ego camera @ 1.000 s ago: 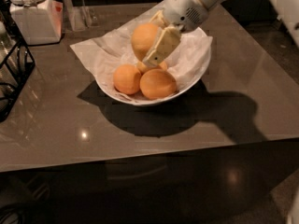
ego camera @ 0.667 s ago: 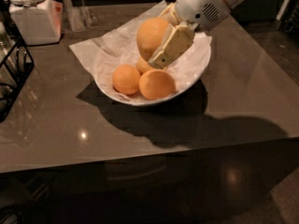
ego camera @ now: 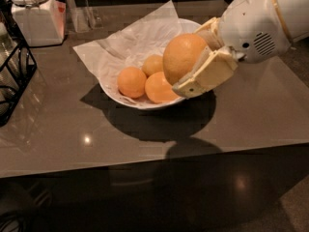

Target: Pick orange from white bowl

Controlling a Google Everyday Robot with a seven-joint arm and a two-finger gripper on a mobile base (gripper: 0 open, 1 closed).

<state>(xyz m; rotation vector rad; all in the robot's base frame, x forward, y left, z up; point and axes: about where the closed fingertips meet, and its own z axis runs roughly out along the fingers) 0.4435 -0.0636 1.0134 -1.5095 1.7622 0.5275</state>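
Observation:
My gripper (ego camera: pixel 195 62) is shut on the orange (ego camera: pixel 183 57), the largest one, dull yellowish-tan. It holds the fruit lifted clear above the right rim of the white bowl (ego camera: pixel 118 95). One cream finger (ego camera: pixel 205 74) lies across the orange's near side; the other is behind it. The bowl is lined with crumpled white paper (ego camera: pixel 130 42) and holds three smaller, brighter oranges (ego camera: pixel 132 81).
A white lidded jar (ego camera: pixel 34 13) stands at the back left. A black wire rack (ego camera: pixel 12 76) sits at the left edge. The grey table's front edge (ego camera: pixel 154 161) runs across the lower part of the view.
The gripper has lifted the large orange up and out of the bowl, towards the camera and to the right. The three small oranges stay in the bowl.

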